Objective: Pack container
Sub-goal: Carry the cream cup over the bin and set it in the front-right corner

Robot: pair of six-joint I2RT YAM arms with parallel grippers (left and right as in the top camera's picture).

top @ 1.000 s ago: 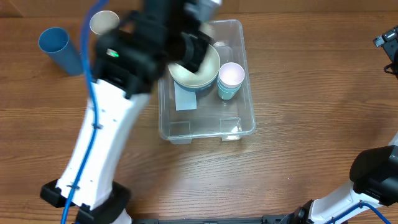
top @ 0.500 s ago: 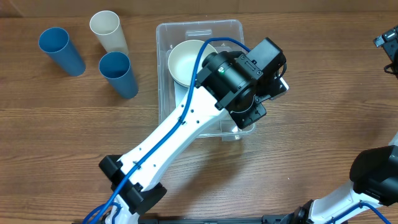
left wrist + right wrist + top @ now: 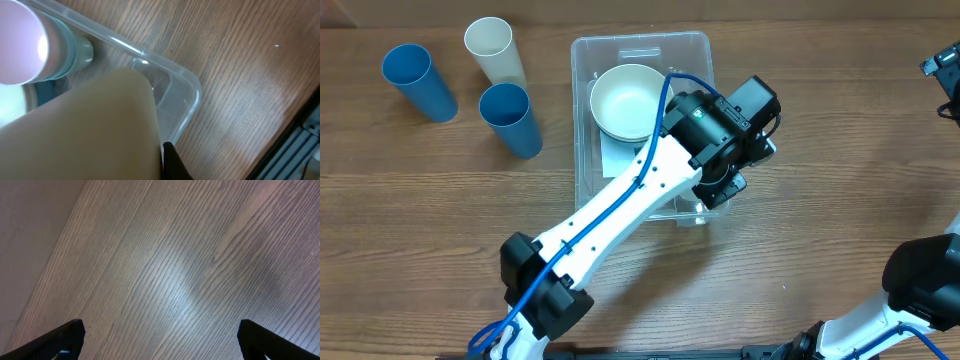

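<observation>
Left gripper (image 3: 723,180) hangs over the container (image 3: 582,140) at its 4 o'clock corner. From overhead the wrist housing hides its fingers. In the left wrist view a blurred beige shape (image 3: 85,130) fills the 7 o'clock half and only one dark fingertip (image 3: 170,162) shows, so I cannot tell whether it grips anything. Right gripper (image 3: 160,340) is spread wide above the bare table (image 3: 820,230).

The one clear container sits mid-table, its 3 o'clock side covered by the left arm (image 3: 620,205). One cream bowl (image 3: 630,100) lies at its 12 o'clock end. One pink-lined cup (image 3: 22,45), seen only from the wrist, stands just inside the wall. Outside, toward 9 to 10 o'clock, stand three cups: two blue cups (image 3: 415,80) and one cream cup (image 3: 492,48). Open wood lies beyond the rim at 3 o'clock.
</observation>
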